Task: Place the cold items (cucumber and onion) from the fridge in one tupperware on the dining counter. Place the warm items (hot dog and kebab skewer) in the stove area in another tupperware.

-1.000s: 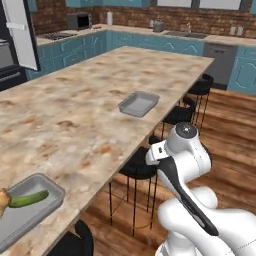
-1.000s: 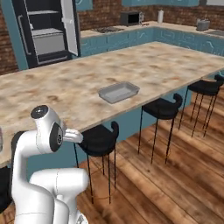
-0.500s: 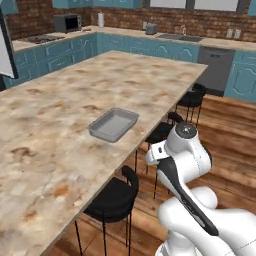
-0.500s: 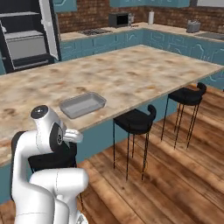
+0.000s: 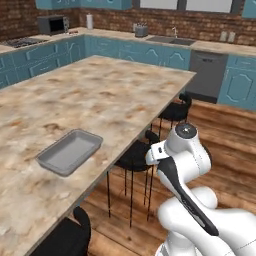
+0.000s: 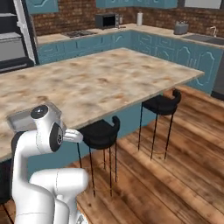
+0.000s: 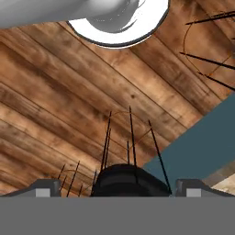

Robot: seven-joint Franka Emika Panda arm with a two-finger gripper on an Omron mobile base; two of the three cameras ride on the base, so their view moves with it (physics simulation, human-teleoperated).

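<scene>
An empty grey tupperware lies near the front edge of the dining counter; in the right base view the tupperware peeks out behind my arm. My gripper hangs folded low beside the base, open, its fingertips wide apart with nothing between them, pointing down at the wooden floor and a black stool. The fridge stands at the far left, and the stove area is on the back wall counter. The cucumber, onion, hot dog and kebab skewer are out of view.
Black stools line the counter's near side over the wooden floor. A microwave and a sink sit on the back counter. The teal counter base is to the hand's right.
The base has driven along the dining counter, so the whole scene shifted. The tupperware holding the cucumber left the left base view; the empty one slid leftward. The arm kept its folded pose.
</scene>
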